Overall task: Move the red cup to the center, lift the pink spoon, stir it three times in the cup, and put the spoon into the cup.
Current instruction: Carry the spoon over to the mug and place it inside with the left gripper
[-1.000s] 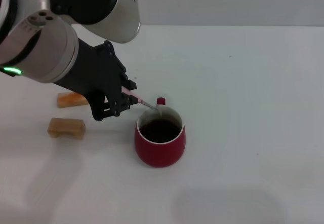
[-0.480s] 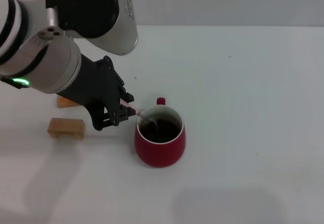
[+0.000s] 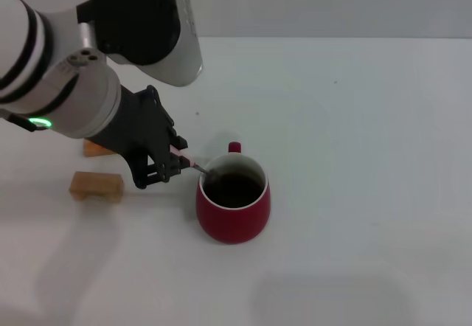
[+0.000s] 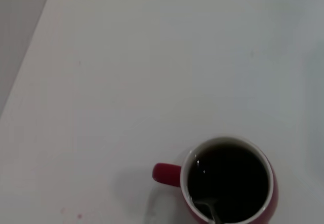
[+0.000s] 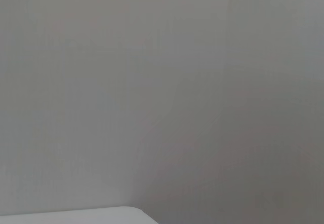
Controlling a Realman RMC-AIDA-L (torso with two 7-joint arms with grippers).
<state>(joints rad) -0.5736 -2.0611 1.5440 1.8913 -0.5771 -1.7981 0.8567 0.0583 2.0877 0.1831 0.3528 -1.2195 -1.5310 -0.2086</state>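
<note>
The red cup point(image 3: 233, 200) stands upright near the middle of the white worktop point(image 3: 354, 156), its small handle on the far side. Just beside its left rim, the left gripper point(image 3: 179, 161) is clenched on the pink spoon point(image 3: 193, 164), whose metal end dips over the rim into the dark inside. Two wooden blocks point(image 3: 96, 186) lie farther left, partly behind the arm.
</note>
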